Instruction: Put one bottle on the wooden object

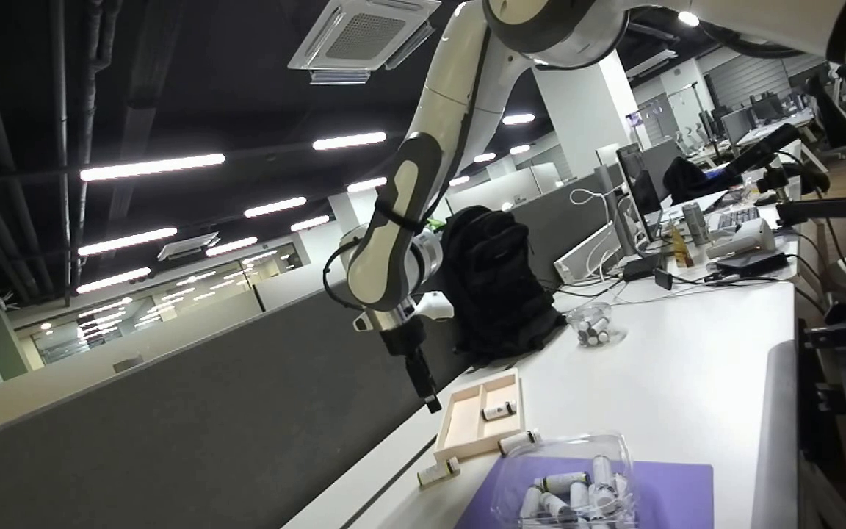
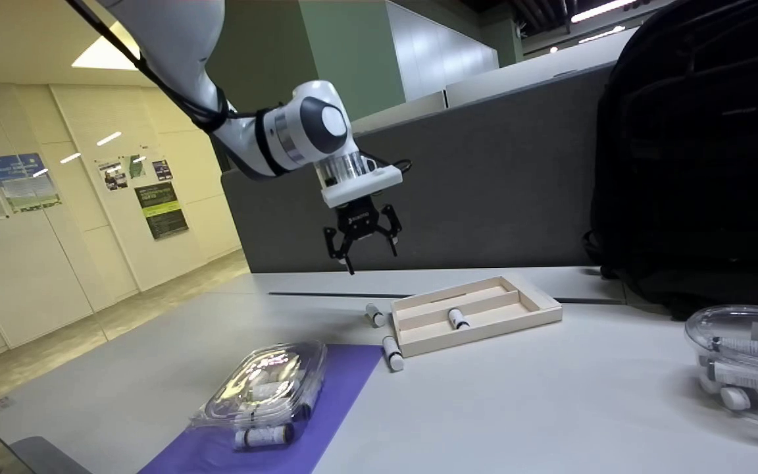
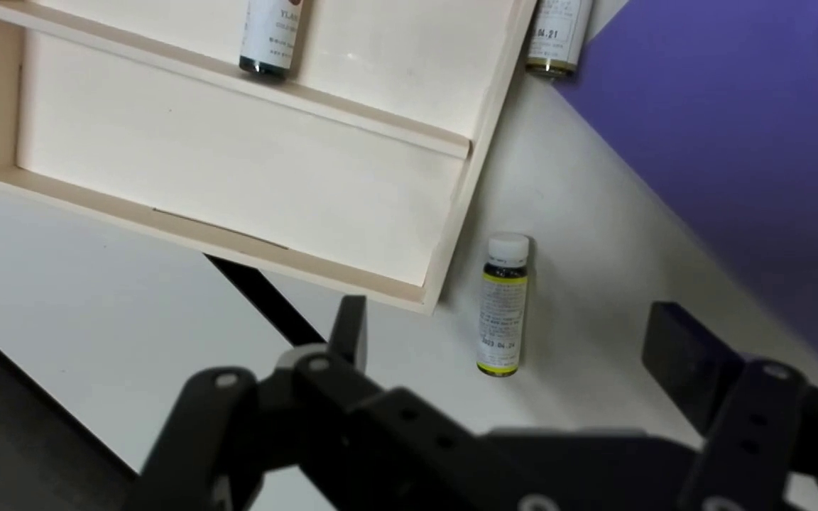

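My gripper hangs higher than the two-compartment wooden tray and off its corner; the fingers are wide apart and hold nothing. In the wrist view they flank the yellow-banded bottle, which lies on its side just beside the tray's end wall, apart from it. I judge this stance is set to close across the bottle's narrow body, and that this is the intended piece for the tray. Inside the tray lies a white-labelled bottle, one end at the divider, which probably limits its sliding; whether it already satisfies the order, I cannot determine. A white-capped bottle lies just beside the same end wall, contact unconfirmed. Farther from the tray, on the purple mat, a clear plastic clamshell holds further bottles, presumably the supply.
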